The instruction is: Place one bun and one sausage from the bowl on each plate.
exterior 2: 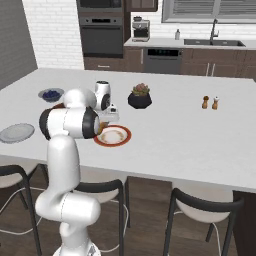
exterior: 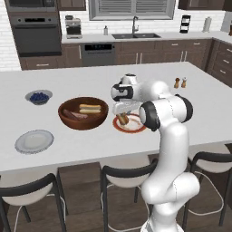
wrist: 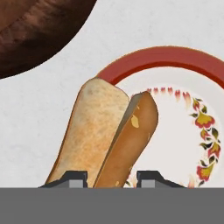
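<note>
Gripper (wrist: 109, 175) was clamped shut on bun (wrist: 107, 138), hovering over rim of red-rimmed plate (exterior: 136, 127). No food visible on that plate; grey plate (exterior: 34, 141) bare. Bowl (exterior: 83, 113) held second bun, sausages. Nothing delivered yet.

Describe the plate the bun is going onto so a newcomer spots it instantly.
On the white island counter, look just right of the big dark wooden bowl, under the arm's pincer. The plate there is white with a red rim and a floral ring, unlike the plain grey plate left of the bowl.
</note>
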You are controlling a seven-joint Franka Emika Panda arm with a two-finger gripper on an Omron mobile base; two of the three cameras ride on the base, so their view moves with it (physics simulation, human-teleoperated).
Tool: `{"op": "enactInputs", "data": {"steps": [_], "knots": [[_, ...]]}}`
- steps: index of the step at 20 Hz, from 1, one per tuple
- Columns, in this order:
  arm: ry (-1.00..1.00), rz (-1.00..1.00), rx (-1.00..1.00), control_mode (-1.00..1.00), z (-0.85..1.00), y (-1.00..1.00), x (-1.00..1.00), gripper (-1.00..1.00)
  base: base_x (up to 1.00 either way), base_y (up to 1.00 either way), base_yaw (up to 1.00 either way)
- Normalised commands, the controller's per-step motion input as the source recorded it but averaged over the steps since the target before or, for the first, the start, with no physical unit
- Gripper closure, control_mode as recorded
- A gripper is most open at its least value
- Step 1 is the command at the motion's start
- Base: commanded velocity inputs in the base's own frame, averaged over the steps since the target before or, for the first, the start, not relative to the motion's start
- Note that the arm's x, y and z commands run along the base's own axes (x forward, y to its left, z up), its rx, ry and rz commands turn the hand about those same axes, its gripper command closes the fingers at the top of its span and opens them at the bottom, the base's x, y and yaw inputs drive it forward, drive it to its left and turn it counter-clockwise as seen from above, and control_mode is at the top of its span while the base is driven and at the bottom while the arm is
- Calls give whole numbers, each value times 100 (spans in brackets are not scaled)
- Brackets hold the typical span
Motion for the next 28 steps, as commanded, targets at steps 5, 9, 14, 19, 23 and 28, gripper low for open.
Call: {"op": "enactInputs", "data": {"steps": [5, 9, 14, 19, 23, 28], "knots": [[0, 0, 0, -100, -18, -6, 25, 100, 0, 0, 0], [0, 0, 0, -100, -17, -16, 13, 100, 0, 0, 0], [0, 0, 0, -100, -5, 0, 1, 100, 0, 0, 0], [0, 0, 0, -100, 0, 0, 0, -100, 0, 0, 0], [0, 0, 0, -100, 0, 0, 0, -100, 0, 0, 0], [0, 0, 0, -100, 0, 0, 0, -100, 0, 0, 0]]}}
